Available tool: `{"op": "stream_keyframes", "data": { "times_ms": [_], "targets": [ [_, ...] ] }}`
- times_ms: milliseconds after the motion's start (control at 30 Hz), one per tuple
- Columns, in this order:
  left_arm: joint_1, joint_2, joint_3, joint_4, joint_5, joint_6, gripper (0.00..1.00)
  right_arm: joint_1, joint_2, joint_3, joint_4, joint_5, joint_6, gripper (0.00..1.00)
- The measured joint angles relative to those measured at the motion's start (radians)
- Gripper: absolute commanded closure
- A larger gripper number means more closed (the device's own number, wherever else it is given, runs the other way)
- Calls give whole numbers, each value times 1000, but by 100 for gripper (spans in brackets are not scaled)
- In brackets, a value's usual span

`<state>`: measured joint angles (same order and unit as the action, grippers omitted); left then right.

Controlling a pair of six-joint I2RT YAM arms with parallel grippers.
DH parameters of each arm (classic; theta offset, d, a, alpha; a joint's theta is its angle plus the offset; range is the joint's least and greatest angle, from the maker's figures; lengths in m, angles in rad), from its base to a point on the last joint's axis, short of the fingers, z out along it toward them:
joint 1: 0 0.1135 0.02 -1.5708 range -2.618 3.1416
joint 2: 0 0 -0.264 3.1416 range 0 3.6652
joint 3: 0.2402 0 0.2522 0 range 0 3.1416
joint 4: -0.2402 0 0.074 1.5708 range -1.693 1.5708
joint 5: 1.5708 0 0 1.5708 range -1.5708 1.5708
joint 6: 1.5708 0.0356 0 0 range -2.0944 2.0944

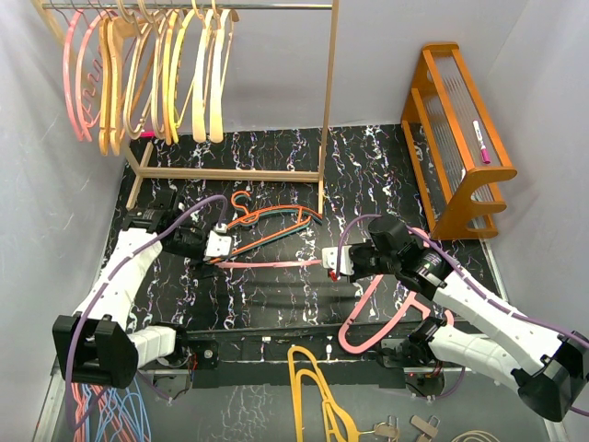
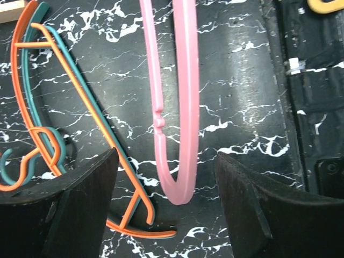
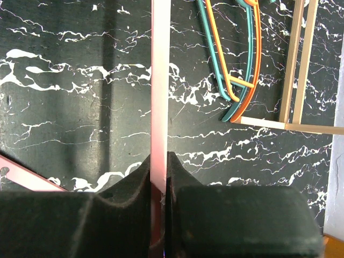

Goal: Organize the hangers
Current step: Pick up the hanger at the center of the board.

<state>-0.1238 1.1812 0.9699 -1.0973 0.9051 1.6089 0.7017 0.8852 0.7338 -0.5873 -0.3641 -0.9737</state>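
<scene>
A pink hanger [image 1: 276, 264] is held up above the middle of the black mat. My right gripper [image 1: 333, 264] is shut on its flat arm [image 3: 160, 80], which is pinched between the jaws [image 3: 160, 161]. More pink [image 1: 363, 318] curves out under the right arm. My left gripper [image 1: 216, 247] is open and empty, with the pink hanger's rounded end [image 2: 180, 107] between its jaws [image 2: 166, 177] above the mat. An orange hanger [image 2: 80, 102] and a teal hanger [image 2: 40, 115] lie together [image 1: 271, 221] just behind it. Several pink, tan and yellow hangers [image 1: 147, 74] hang on the rail.
The wooden clothes rack [image 1: 327, 110] stands at the back left; its base bar shows in the right wrist view [image 3: 298, 64]. An orange wooden stand [image 1: 460, 138] is at the back right. A mustard-yellow hanger [image 1: 313, 391] lies past the mat's front edge. A blue-and-pink bunch [image 1: 106, 410] lies at the front left.
</scene>
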Motion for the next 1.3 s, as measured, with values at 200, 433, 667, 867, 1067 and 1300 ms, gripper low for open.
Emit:
{"op": "stream_keyframes", "data": {
  "times_ms": [200, 433, 667, 867, 1067, 1300],
  "targets": [
    [1, -15, -51, 151, -38, -77, 39, -13, 0, 0, 1, -5, 0, 92],
    [2, -14, -110, 227, -65, -111, 56, -37, 0, 0, 21, -27, 0, 92],
    [2, -15, -123, 238, -66, -131, 62, -74, 7, 0, 41, -57, -1, 92],
    [3, -16, -123, 253, -67, -156, 93, -92, 10, 0, 41, -71, -1, 92],
    [3, -21, -123, 264, -57, -163, 100, -106, 10, 0, 51, -74, 0, 92],
    [4, -27, -61, 192, -89, -247, 100, -108, 8, 2, 100, -71, 34, 2]
  ]
}}
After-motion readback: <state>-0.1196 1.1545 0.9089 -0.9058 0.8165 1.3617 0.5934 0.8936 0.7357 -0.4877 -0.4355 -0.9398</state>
